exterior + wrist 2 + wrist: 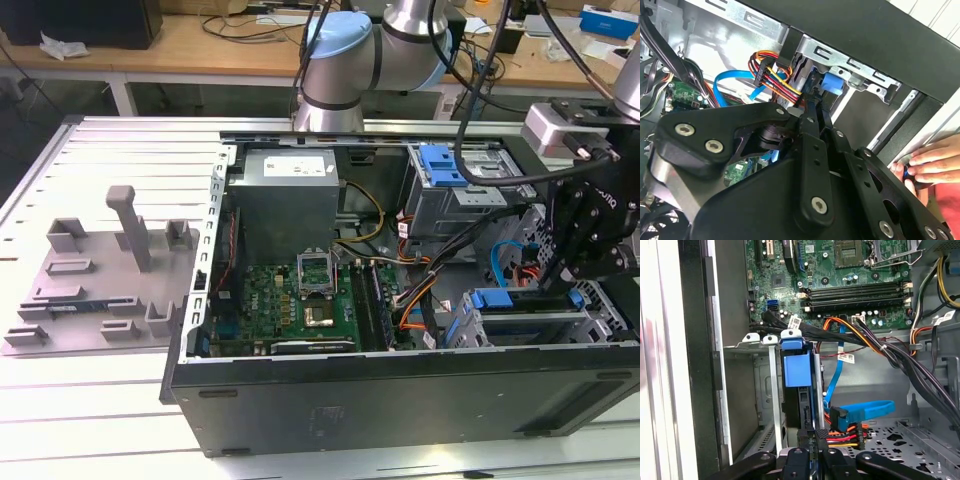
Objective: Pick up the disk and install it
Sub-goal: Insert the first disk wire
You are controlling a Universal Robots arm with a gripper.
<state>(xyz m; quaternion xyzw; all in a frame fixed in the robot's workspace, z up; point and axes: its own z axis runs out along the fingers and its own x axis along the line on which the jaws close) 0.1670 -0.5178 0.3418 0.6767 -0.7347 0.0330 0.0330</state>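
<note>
1. One open computer case (400, 400) lies on the slotted bench (100, 440) in the exterior view, with a grey plastic fixture (100, 270) beside it toward the exterior view's left. My arm reaches in from the far side, and my hand (556, 280) is down inside the case at the corner nearest the exterior view's right. The disk (492, 298) sits there in the drive cage, its blue carrier end showing just beside my hand. The green motherboard (290, 300) fills the middle of the case, and a second blue carrier (445, 165) sits in a cage at the far side.
2. Two black fingers of my hand (816, 107) run side by side in the second wrist view, drawn together with only a small gap between them. They point at the disk's (832, 82) blue tab in the metal cage (840, 60). A red, yellow and black cable bundle (772, 75) passes just beside them. A person's hand (930, 160) holds a small dark object beyond the edge of the case.
3. Both fingertips of my hand (815, 434) show in the first wrist view — a small gap apart at the near end of the disk (797, 371), which stands on edge between the cage rails. I cannot tell whether they touch it. A blue flat cable (865, 410) loops beside it, and the motherboard (840, 270) lies beyond.
</note>
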